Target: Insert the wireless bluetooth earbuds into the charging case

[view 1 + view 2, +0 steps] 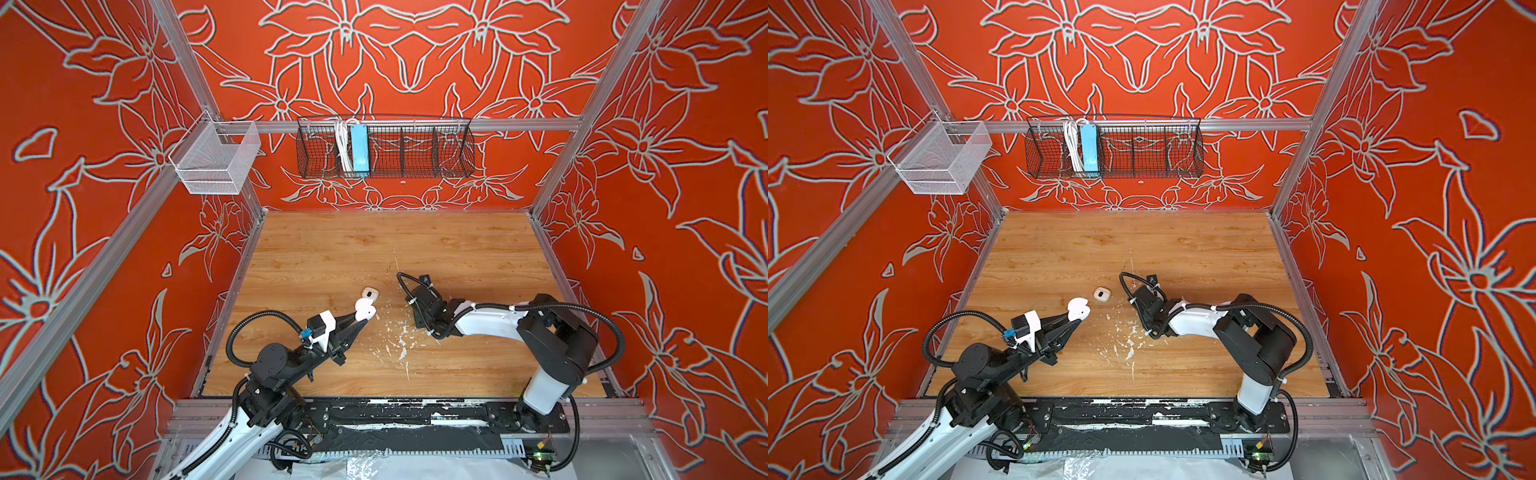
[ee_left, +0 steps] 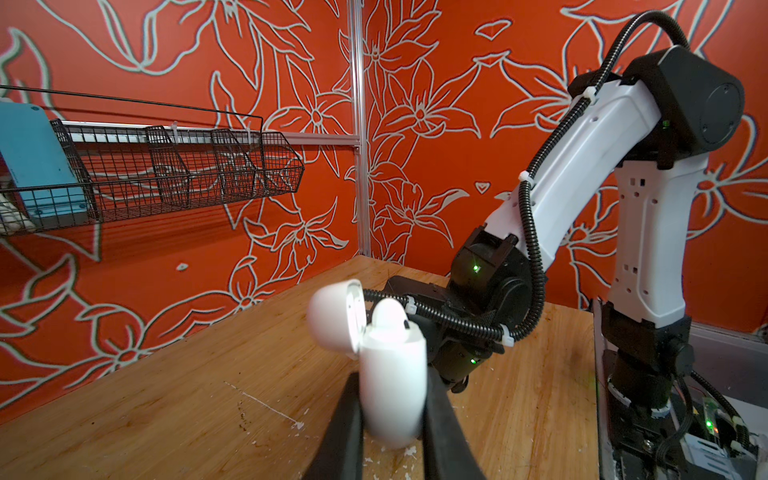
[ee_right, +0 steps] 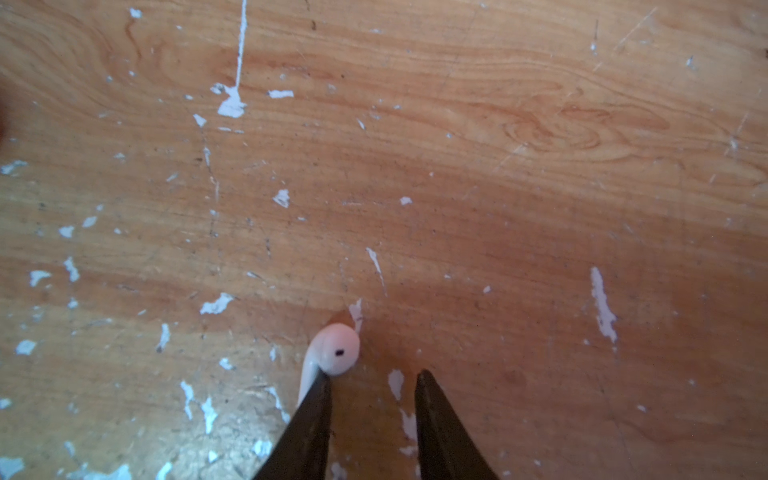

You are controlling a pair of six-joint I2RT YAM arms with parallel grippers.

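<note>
**Top views.** The left jaws are gripping the charging case (image 1: 365,309) (image 1: 1078,309) near a small white disc (image 1: 370,294) that is lying on the counter (image 1: 457,257). The right arm (image 1: 486,324) is bending down over a patch of paint flecks (image 1: 401,345). Its wrist is hiding its own jaws and whatever is lying beneath them.

**Left wrist view.** This view is showing what the top views cannot resolve. The left jaws are pressing closed on the lower body of the case, and the lid (image 2: 336,316) is standing open. The seated earbud (image 2: 388,316) is sitting in one well. The second well is not showing.

**Right wrist view.** Only this view is showing the loose earbud (image 3: 336,349), which is lying on the counter among the flecks. The right jaws are standing partly open with nothing between them. One fingertip (image 3: 320,386) is touching the stem, and the bulb is lying outside the gap.

**Handling.** The loose earbud is probably very light, rigid and glossy, so it is likely to skid or squirt out under an off-centre pinch. The gap probably needs centring over it first. A hold across the bulb would be leaving the stem free to enter the well.
</note>
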